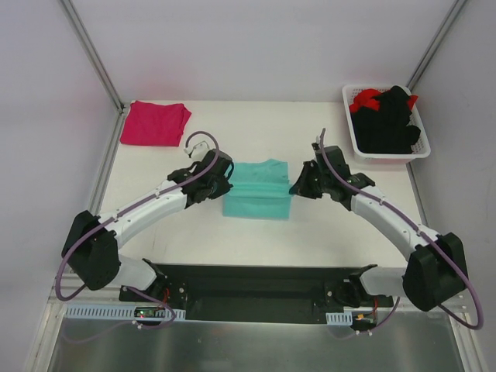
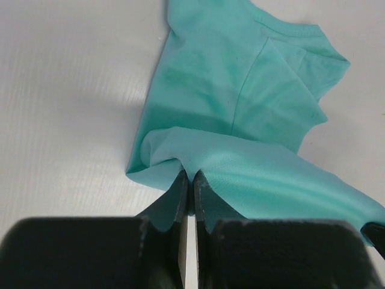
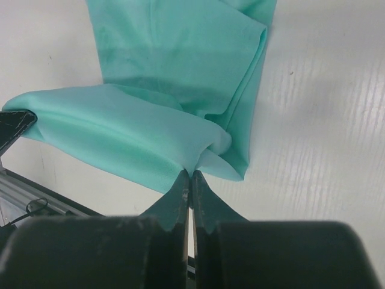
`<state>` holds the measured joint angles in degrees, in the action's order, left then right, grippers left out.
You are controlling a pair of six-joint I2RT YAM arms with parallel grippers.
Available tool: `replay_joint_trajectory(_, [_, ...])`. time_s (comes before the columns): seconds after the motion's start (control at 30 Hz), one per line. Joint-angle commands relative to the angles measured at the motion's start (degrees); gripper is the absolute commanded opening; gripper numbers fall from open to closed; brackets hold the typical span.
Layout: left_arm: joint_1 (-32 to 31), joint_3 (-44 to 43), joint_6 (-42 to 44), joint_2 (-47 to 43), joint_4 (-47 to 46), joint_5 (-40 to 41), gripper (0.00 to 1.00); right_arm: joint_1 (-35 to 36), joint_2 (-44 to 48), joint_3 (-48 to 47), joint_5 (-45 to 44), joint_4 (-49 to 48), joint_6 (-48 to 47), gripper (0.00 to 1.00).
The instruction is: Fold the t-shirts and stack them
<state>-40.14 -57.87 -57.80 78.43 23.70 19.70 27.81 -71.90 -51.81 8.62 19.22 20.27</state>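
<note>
Teal was the colour at the centre of the white table point(image 1: 341, 225), where a teal short-sleeved cloth t-shirt point(image 1: 258, 194) lay partly folded between the two arms, its collar towards the far edge. The left fingers point(image 2: 183, 185) were pinched tight on a gathered bit of the shirt's fabric at its left side, with only a thin slit between them. The right fingers point(image 3: 185, 185) were clamped the same way on a pinch of fabric at its right side. Between the two grips a band of the cloth ran across, raised a little above the flat layer of the shirt beneath it, which rested on the table. At the far left corner, well apart from the arms, a magenta-pink cloth t-shirt point(image 1: 153, 122) lay folded into a rough rectangle. At the far right stood a white plastic lattice basket point(image 1: 385, 153) holding a heap of black and red garments point(image 1: 385, 116). From overhead they seemed bundled loosely, though I could not tell how many pieces there were.
</note>
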Motion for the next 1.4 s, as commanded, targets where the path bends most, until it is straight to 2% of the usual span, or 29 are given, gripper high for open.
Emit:
replay_joint_trajectory(0.0, [2.96,-2.69,3.22,2.42,-0.67,0.95,0.00,-1.62,-4.29,-4.51,0.86,-2.78,-2.43,0.01])
replay_joint_trajectory(0.43, [9.02,-10.42,7.53,11.30,-2.87,-2.56,0.00,-5.05,-19.67,-18.06,5.88,-4.19,-4.63,0.01])
replay_joint_trajectory(1.0, [13.07,-17.10,11.83,20.70,-5.95,-3.62,0.00,-7.51,-27.23,-23.86,8.95,-4.63,-7.26,0.01])
replay_joint_trajectory(1.37, [18.25,-26.07,14.64,28.53,-7.88,-7.49,0.00,-10.76,-41.30,-38.09,16.95,-5.34,-10.08,0.01])
